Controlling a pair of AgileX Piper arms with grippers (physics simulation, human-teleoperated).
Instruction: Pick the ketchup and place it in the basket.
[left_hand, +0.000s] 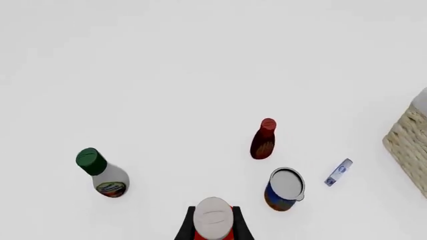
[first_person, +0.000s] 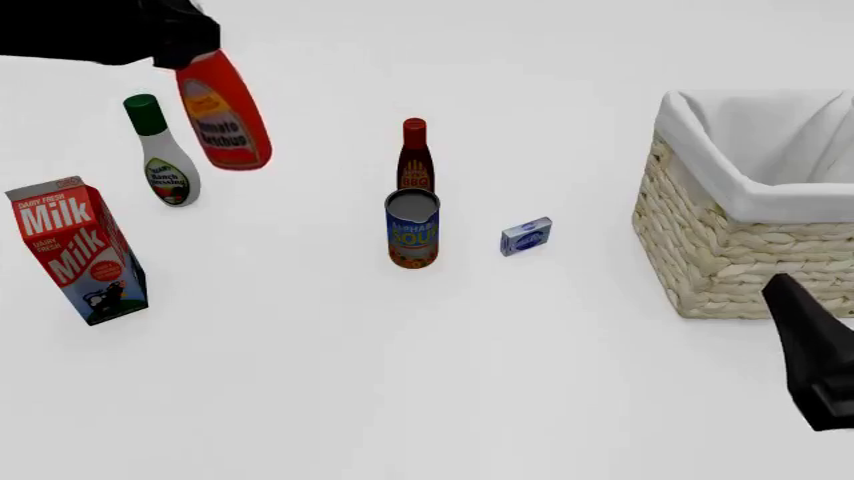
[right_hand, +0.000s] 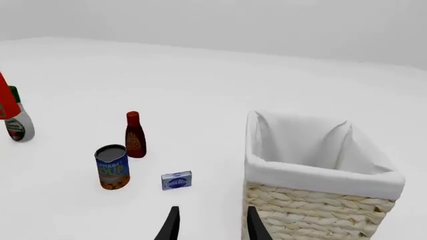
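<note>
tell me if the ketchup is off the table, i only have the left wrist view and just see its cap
Observer: It looks lifted. In the front view the ketchup hangs tilted from the left gripper.
Operator: anything on that side i cant see
Observer: A milk carton stands nearer the arms than the green-capped bottle.
Operator: is the basket free
Observer: The right wrist view shows only white lining inside the basket; its bottom is hidden.
</note>
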